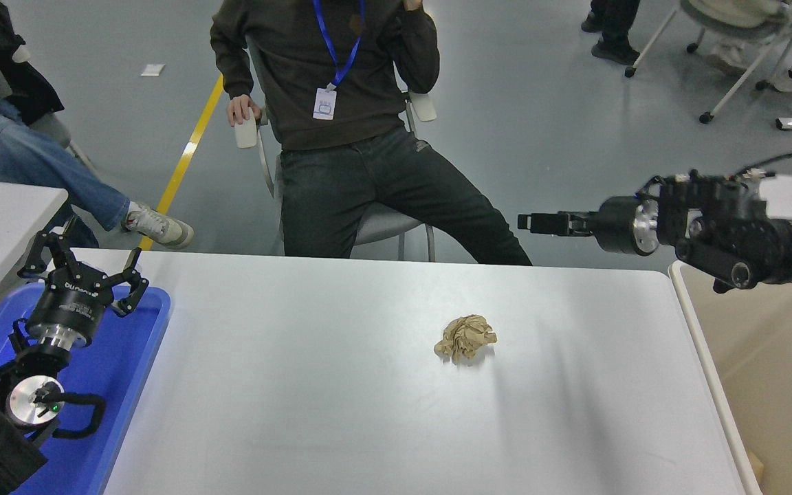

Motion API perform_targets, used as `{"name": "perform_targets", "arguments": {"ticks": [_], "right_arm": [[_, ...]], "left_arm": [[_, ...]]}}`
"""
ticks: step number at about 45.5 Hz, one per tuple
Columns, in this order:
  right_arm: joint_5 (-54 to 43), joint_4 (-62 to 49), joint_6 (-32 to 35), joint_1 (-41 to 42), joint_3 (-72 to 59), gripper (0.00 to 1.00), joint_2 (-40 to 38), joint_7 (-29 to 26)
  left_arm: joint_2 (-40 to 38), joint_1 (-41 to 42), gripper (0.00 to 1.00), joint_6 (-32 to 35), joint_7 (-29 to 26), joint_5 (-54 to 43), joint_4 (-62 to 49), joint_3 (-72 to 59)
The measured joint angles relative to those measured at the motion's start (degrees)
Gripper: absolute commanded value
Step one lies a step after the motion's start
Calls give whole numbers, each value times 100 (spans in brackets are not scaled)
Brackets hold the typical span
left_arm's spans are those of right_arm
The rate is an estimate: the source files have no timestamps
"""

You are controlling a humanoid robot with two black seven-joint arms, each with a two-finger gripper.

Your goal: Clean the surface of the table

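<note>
The white table surface (313, 405) fills the lower part of the head view. A crumpled ball of brown paper (465, 338) lies on it, a little right of the middle. My right gripper (535, 223) hangs high over the table's far right edge, pointing left and seen side-on, well above and to the right of the paper. My left gripper (83, 260) is parked at the lower left over the blue tray, open and holding nothing.
A blue tray (131, 371) lies on the table's left end. A beige bin (774, 385) stands against the right edge. A person (341, 103) sits on a chair at the far side, legs close to the table. Another person's leg (38, 172) shows at the left.
</note>
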Motion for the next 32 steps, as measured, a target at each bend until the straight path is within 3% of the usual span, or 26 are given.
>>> {"name": "perform_targets", "arguments": {"ticks": [16,32], "right_arm": [[-360,-331,30,46,-605,98,1149,2],[-430,-1521,36,-928,-1040,98,1424,1]], "left_arm": [[-1,0,100,0,0,0,0,0],[-1,0,100,0,0,0,-2,0]]}}
